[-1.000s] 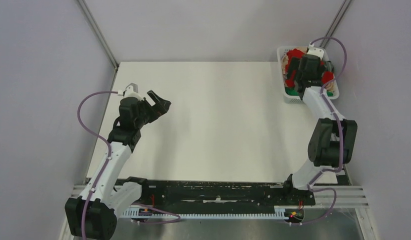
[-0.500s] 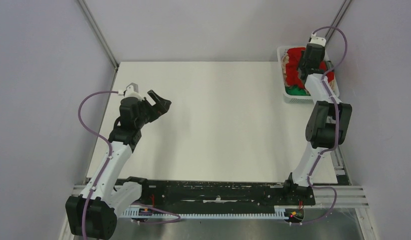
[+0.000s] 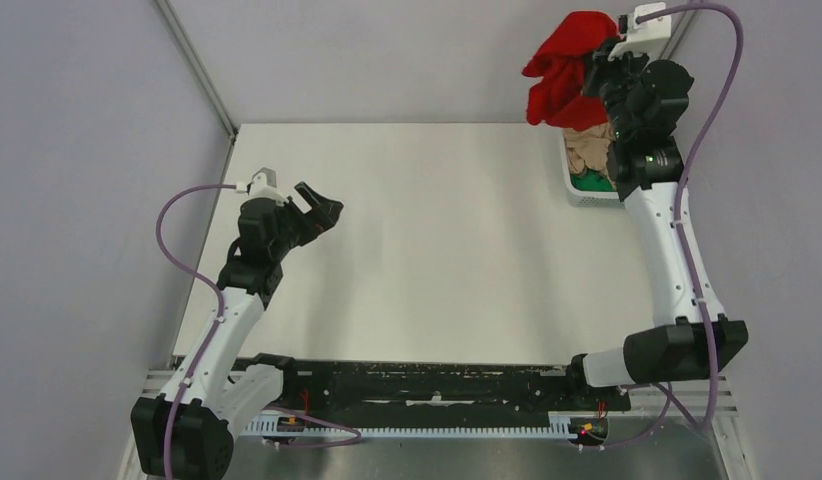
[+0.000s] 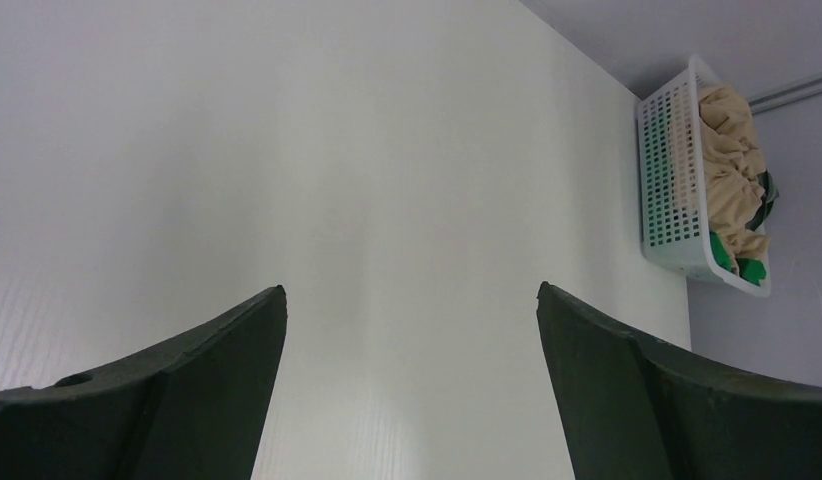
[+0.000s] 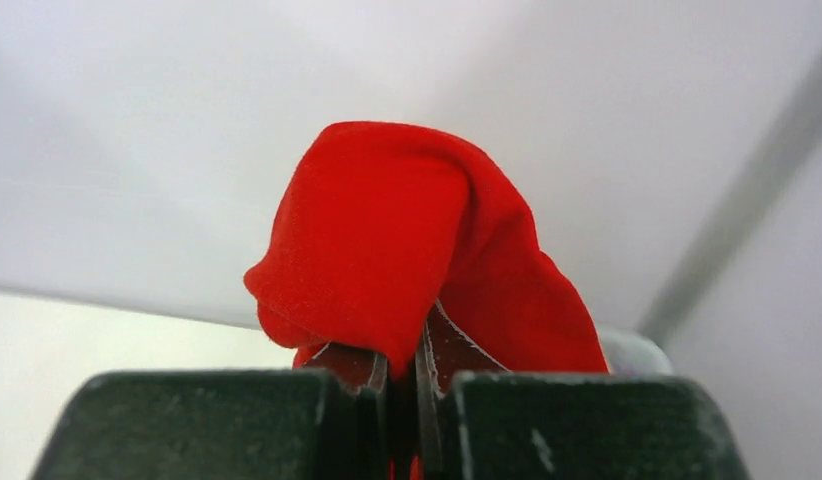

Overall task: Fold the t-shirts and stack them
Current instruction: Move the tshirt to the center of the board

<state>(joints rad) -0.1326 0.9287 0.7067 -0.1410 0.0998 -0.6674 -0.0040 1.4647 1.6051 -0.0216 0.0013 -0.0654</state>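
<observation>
Red t-shirt (image 3: pixel 565 68) hangs bunched in the air near the white basket (image 3: pixel 592 199), clamped between the closed fingers of the right gripper (image 5: pixel 402 372). Peach t-shirt (image 3: pixel 591 150) and green t-shirt (image 3: pixel 590 182) lie in the basket. Left gripper (image 4: pixel 412 300) hovers over the table (image 3: pixel 437 250), fingers spread wide, holding nothing.

White link shells are joined by black joint housings on the left arm (image 3: pixel 222 325) and the right arm (image 3: pixel 669 250). A lilac cable (image 3: pixel 159 228) is looped along each. Dark tapered fingers (image 4: pixel 187 400) are carried by the left tool (image 3: pixel 324 201) (one pierced by a small hole); white blocks are fixed at the wrists.
</observation>
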